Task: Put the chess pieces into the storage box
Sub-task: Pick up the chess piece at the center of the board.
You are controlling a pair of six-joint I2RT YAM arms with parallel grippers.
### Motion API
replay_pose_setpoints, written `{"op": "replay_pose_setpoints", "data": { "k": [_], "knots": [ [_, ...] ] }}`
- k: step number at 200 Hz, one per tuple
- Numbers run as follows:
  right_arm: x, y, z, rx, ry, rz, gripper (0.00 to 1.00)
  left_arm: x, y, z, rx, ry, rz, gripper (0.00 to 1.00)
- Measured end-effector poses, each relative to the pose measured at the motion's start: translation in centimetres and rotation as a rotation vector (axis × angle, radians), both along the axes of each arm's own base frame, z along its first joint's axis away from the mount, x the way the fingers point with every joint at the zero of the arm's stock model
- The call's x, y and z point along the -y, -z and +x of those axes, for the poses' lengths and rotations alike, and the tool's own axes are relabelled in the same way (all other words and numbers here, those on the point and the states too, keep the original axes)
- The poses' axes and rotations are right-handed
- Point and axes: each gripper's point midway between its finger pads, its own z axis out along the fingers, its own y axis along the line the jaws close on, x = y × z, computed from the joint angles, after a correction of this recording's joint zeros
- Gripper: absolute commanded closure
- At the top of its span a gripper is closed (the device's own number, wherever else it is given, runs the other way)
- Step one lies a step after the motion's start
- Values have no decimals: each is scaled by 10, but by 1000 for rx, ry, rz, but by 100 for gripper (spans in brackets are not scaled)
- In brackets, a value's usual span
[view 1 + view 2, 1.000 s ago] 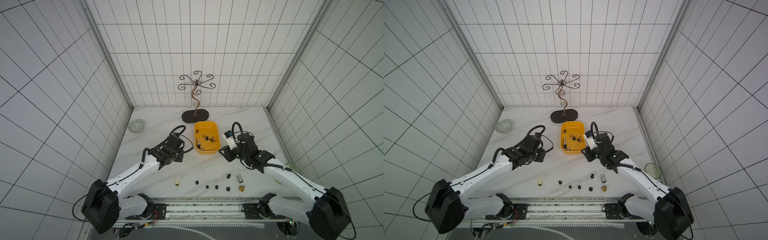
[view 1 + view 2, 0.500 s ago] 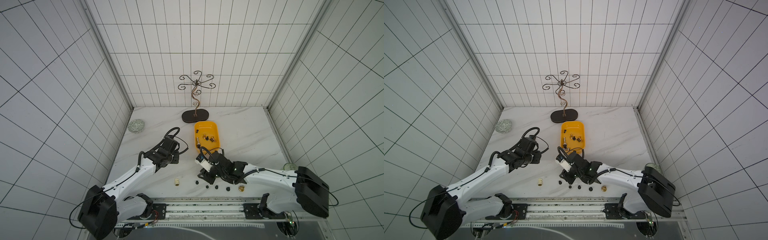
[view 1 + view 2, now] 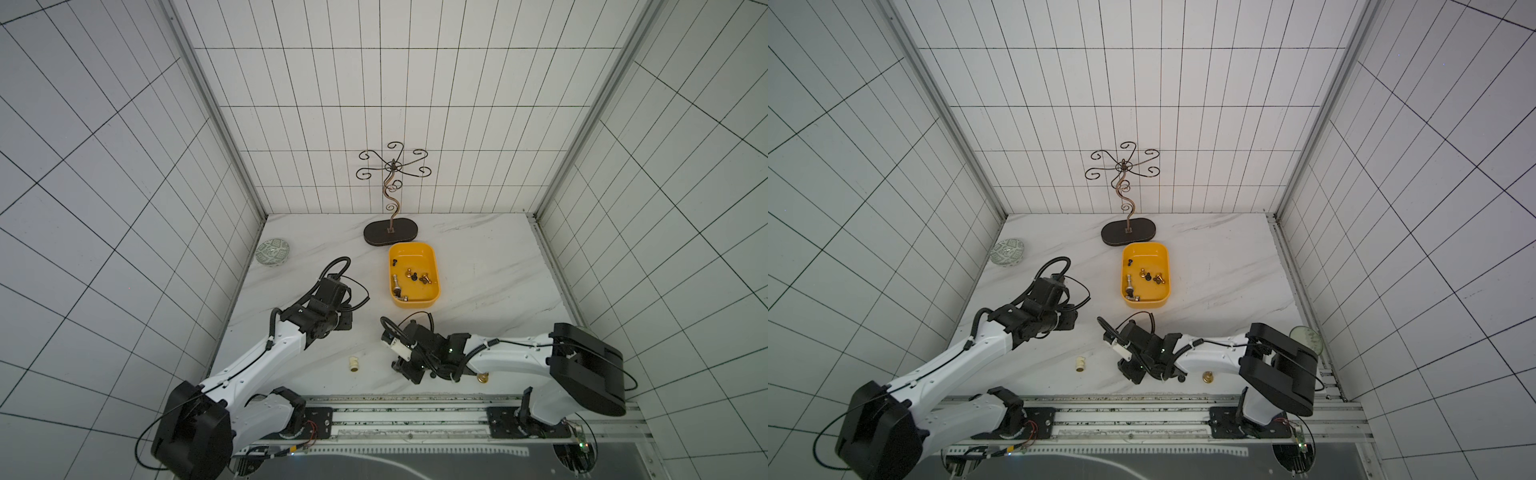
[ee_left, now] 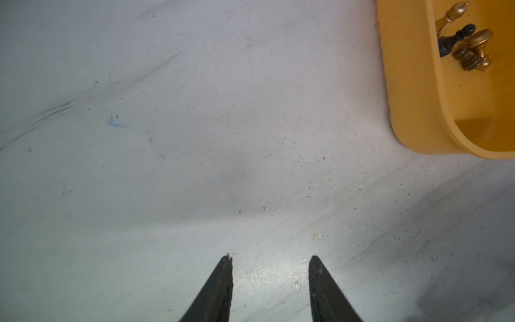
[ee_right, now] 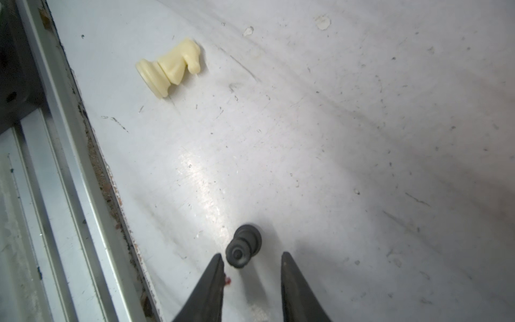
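right end effector (image 5: 251, 255): standing spread, straddling black pawn (image 5: 243, 246) near worktop (image 5: 362, 139) front edge
left end effector (image 4: 270, 258): hanging spread, empty
risk: pawn sitting off-centre, nearer finger likely knocking it over

Looks down on a scratched white tabletop (image 5: 362, 125). Shows the right gripper (image 5: 252, 256) at lower centre of the frame, with jaws parted and nothing clamped. Catches a black pawn (image 5: 243, 246) standing upright just beyond the fingertips (image 5: 218, 267), level with the gap, nearer the finger on the frame's left, apparently clear of both. Places a cream knight (image 5: 170, 69) on its side in the upper left, well apart from the pawn. Takes in a metal rail (image 5: 69, 195) along the left edge, bordering the tabletop.
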Motion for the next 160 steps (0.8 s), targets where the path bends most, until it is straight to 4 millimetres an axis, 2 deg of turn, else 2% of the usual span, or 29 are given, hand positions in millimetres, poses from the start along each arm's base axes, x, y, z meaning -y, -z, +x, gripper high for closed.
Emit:
{"op": "replay_pose_setpoints", "data": {
  "k": [69, 114, 160],
  "knots": [
    [0, 9, -1, 7, -14, -24, 65, 0, -2, -1, 10, -1, -11, 56],
    [-9, 8, 3, 17, -21, -12, 66, 0, -3, -1, 14, -1, -14, 56],
    [-12, 9, 4, 24, -26, -7, 79, 0, -2, -2, 16, 1, -18, 56]
  ]
}}
